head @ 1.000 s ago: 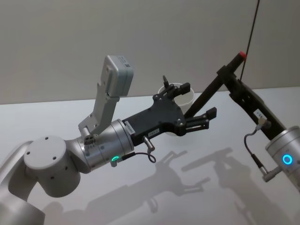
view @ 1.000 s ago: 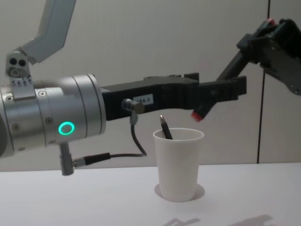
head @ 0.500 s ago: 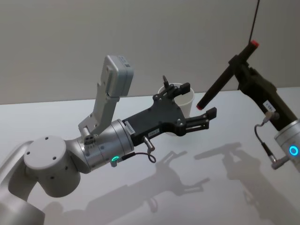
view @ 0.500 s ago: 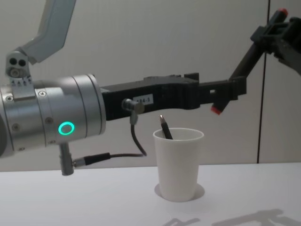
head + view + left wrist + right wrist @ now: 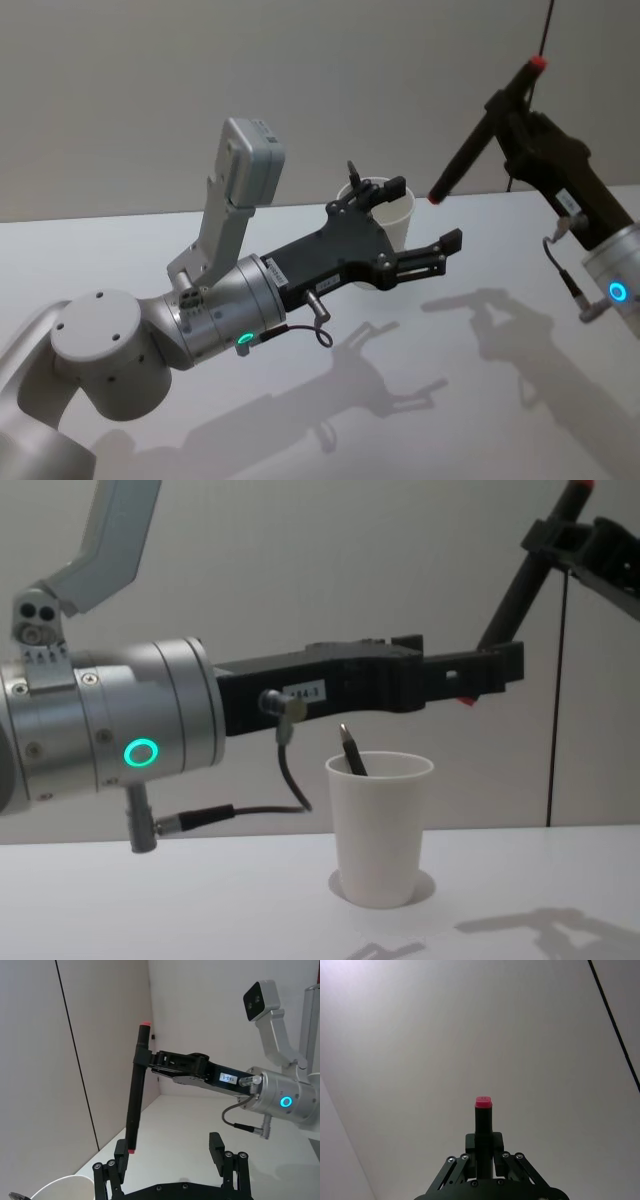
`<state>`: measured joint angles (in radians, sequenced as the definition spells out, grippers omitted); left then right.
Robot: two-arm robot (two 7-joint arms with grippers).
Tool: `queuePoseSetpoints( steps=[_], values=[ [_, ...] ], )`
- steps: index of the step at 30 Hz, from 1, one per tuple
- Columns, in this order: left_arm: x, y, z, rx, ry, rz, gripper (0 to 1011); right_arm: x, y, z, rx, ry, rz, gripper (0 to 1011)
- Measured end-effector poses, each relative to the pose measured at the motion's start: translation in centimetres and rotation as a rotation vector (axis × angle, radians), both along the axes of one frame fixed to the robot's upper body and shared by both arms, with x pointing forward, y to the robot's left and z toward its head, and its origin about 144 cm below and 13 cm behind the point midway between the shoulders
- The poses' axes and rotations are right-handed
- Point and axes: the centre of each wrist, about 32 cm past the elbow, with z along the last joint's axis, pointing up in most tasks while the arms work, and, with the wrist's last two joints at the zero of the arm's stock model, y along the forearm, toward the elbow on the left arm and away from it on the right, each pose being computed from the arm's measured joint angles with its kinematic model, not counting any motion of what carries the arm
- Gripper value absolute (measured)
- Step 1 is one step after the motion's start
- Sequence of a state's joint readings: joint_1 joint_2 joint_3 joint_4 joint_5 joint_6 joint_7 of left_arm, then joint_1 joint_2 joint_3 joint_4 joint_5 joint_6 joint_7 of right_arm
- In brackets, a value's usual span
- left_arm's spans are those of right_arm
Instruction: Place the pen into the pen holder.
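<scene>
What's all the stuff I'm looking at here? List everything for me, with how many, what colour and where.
pen holder: one, white paper cup, upright on the table, below the left gripper.
small pen: one, dark with a silvery tip, leaning inside the pen holder, its end poking above the rim.
large pen: one, black with red ends, held aloft to the right of the cup, tilted.
table: one, white, under everything.
wall: pale grey, behind the table.
left gripper: one, black, fingers open, reaching out level above the cup, holding nothing.
right gripper: one, black, raised high on the right, closed around the large pen.
</scene>
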<state>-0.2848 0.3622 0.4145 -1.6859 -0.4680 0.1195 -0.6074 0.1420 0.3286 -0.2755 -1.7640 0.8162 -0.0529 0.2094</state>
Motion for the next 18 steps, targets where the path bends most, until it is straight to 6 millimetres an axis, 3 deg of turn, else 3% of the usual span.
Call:
queuePoseSetpoints(
  steps=[18],
  values=[
    [0.0, 0.0, 0.0, 0.000, 0.000, 0.000, 1001, 3.2, 0.6, -0.6, -0.113, -0.095, 0.016, 184]
  ],
)
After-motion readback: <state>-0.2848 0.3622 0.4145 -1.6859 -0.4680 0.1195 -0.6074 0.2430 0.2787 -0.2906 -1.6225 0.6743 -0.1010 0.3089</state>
